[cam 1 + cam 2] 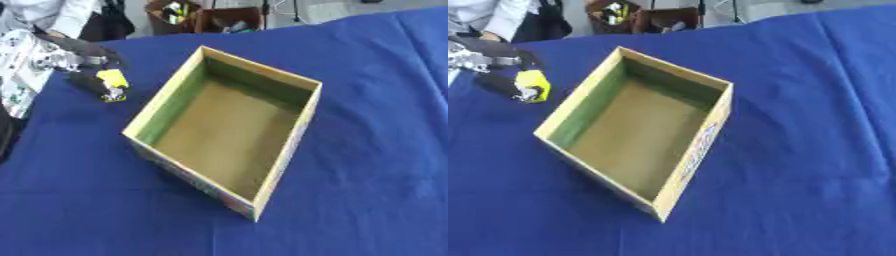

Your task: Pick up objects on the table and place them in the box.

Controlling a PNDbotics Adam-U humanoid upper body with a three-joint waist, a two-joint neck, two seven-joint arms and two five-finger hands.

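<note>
An open cardboard box (296,141) with a bare brown floor stands in the middle of the blue table. My left hand (87,62) comes in from the upper left and is open at a small yellow and black object (112,84) on the cloth just left of the box's left wall. In the right eye view the same yellow object (533,85) shows between the dark fingers. My right hand appears in neither view.
The blue cloth (376,165) covers the whole table around the box. Beyond the far edge stand brown bins (206,17) with small items, and a person in white is at the upper left corner.
</note>
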